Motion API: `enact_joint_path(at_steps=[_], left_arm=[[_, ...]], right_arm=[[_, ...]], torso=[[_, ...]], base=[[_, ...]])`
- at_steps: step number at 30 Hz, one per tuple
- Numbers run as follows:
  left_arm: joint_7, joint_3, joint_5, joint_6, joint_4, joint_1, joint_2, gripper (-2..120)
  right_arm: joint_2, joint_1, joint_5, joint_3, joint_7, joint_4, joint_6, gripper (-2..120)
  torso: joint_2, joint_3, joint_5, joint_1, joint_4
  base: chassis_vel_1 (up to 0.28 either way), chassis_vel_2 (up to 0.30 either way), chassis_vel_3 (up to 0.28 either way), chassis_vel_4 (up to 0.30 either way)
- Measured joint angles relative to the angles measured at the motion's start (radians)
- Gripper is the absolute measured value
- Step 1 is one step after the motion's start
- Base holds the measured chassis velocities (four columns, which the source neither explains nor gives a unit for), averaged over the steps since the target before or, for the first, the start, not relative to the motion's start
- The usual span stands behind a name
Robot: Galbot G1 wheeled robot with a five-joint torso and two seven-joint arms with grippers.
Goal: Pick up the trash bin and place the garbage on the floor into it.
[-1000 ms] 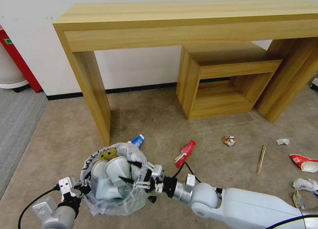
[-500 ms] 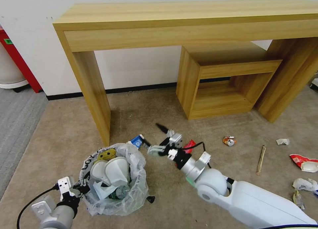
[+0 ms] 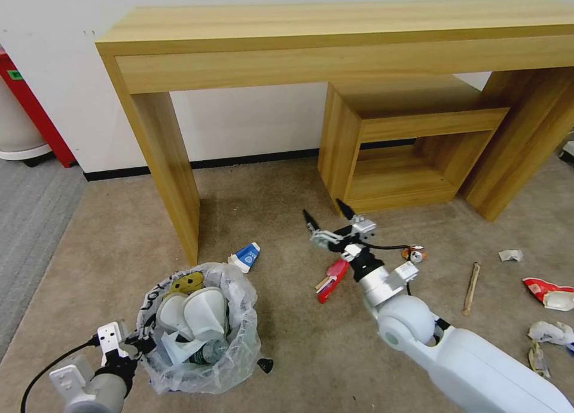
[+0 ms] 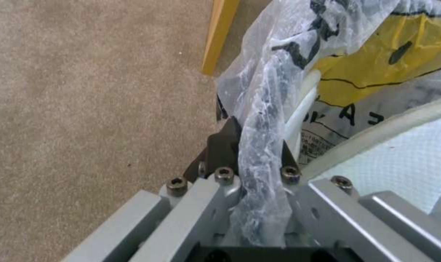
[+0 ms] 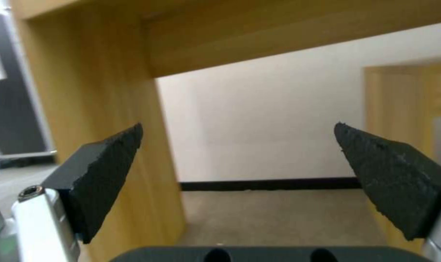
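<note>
Gone from the mouth of the trash bin (image 3: 242, 347) since a second ago: the right tool (image 3: 323, 210), now well off to the bin's right and farther from the robot, raised above the red wrapper (image 3: 333, 275). Jaws wide apart and empty, pointing toward the wall under the bench (image 3: 335, 30), as the right wrist view (image 5: 240, 145) confirms. Bin itself shifted only slightly.

Left tool (image 3: 136, 343) clamped on the near-left rim of the bin, with crinkled plastic liner pinched between the jaws in the left wrist view (image 4: 252, 134). Bin apparently at floor (image 3: 269, 204) level, though impossible to say whether resting or held just clear. Inside it: two white slippers (image 3: 194, 308), a bottle and something yellow.

Step in hand, by judgement: between drops, reaching out for the next piece. Next move calls for tipping the open jaws down over one item, most likely the red wrapper directly below or the blue-white carton (image 3: 245, 257) just behind the bin, then closing low against the carpet, since both lie flat.

Farther right of the bin, still on the carpet: a crushed can (image 3: 414, 254), a wooden stick (image 3: 472, 287), crumpled paper (image 3: 511, 255) and more wrappers, cut off at the edge.

Hard to make out: a small black piece (image 3: 263, 363) beside the bin's base; the bin's black base, hidden by the liner.
</note>
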Motion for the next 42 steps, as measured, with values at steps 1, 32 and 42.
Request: enact_joint_path(at_steps=[1, 32, 42], left_arm=[[0.0, 0.0, -0.003, 0.0, 0.002, -0.003, 0.001, 1], [0.0, 0.01, -0.003, -0.002, 0.039, -0.023, 0.047, 1], [-0.002, 0.004, 0.006, -0.004, 0.023, -0.014, 0.04, 1]], right_arm=[[0.007, -0.009, -0.006, 0.021, 0.008, -0.012, 0.001, 100], [0.056, -0.104, -0.131, 0.189, 0.062, -0.139, -0.004, 100], [0.064, -0.096, -0.142, 0.169, 0.069, -0.131, -0.009, 100]], torso=[[0.0, 0.0, 0.0001, 0.0, 0.0], [0.0, 0.0, -0.0001, 0.0, 0.0], [0.0, 0.0, -0.0001, 0.0, 0.0]], base=[[0.0, 0.0, 0.0, 0.0], [0.0, 0.0, 0.0, 0.0], [0.0, 0.0, 0.0, 0.0]])
